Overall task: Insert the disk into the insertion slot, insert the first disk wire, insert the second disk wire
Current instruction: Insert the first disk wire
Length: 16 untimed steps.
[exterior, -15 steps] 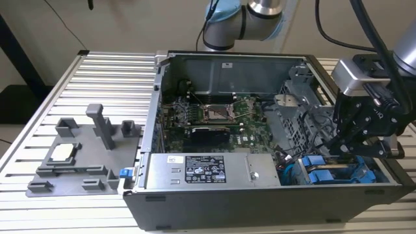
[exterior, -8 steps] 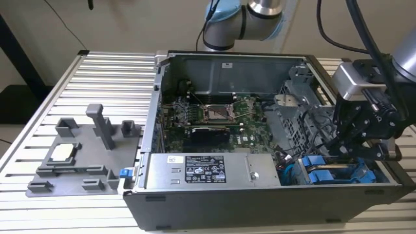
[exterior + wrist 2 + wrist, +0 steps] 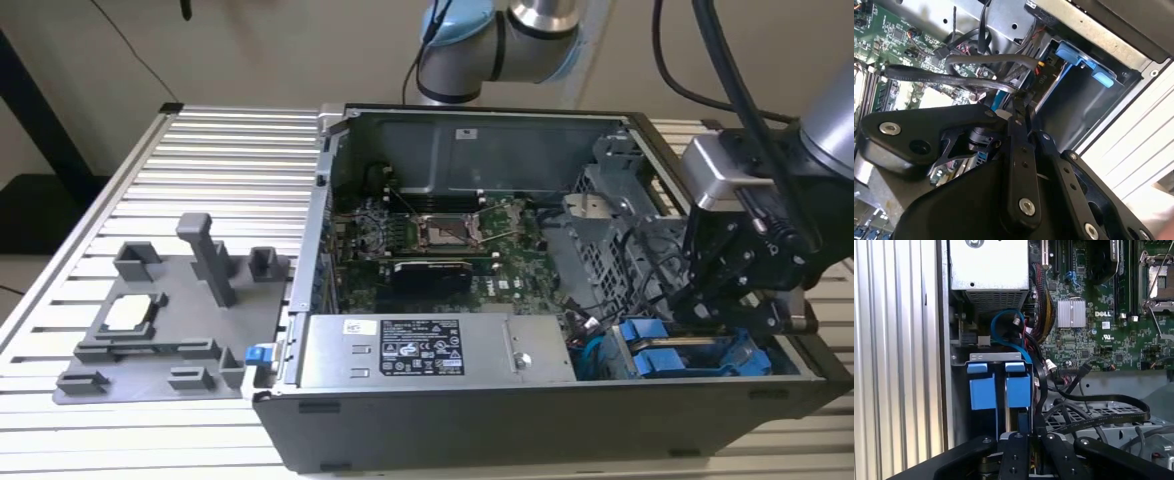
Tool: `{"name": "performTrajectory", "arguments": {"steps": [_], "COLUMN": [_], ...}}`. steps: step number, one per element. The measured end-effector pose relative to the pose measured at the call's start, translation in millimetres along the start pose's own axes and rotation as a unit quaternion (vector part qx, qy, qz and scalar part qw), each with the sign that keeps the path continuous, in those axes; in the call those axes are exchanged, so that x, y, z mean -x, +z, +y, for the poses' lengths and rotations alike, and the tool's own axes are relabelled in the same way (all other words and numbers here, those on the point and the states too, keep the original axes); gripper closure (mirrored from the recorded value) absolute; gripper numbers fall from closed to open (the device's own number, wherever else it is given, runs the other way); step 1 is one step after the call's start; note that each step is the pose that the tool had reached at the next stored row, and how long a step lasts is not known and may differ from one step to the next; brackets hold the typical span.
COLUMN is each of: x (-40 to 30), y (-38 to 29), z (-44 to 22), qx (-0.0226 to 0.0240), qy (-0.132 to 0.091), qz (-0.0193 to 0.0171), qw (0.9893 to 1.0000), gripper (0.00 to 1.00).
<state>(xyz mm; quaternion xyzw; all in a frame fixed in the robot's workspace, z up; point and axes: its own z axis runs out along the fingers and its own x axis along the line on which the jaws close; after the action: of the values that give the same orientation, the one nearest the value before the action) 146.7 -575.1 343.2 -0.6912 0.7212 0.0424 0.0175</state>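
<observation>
Disk [image 3: 1018, 390] sits in the insertion slot [image 3: 996, 357], long axis along the exterior view's left-right, blue front facing the power supply [image 3: 989, 265]; gripper [image 3: 1022, 101] hangs over it, pinched narrow on a black wire [image 3: 1039, 405]

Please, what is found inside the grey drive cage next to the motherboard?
In the first wrist view, two blue carrier fronts sit side by side in the drive cage. The drives behind them are covered, and the gripper hides part of the cage.
</observation>
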Motion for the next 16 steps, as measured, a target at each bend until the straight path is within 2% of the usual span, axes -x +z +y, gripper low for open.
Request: {"name": "performTrajectory", "arguments": {"steps": [12,15,16], "x": [-0.7,-0.8,-0.7], "y": [8.3,8.5,7.5], "z": [-0.2,-0.4,-0.3], "qx": [-0.0021,-0.0021,-0.002], "qy": [0.026,0.026,0.027], "qz": [-0.0001,-0.001,-0.001], "qw": [0.9997,0.9996,0.9996], "gripper": [0.84,0.83,0.76]}}
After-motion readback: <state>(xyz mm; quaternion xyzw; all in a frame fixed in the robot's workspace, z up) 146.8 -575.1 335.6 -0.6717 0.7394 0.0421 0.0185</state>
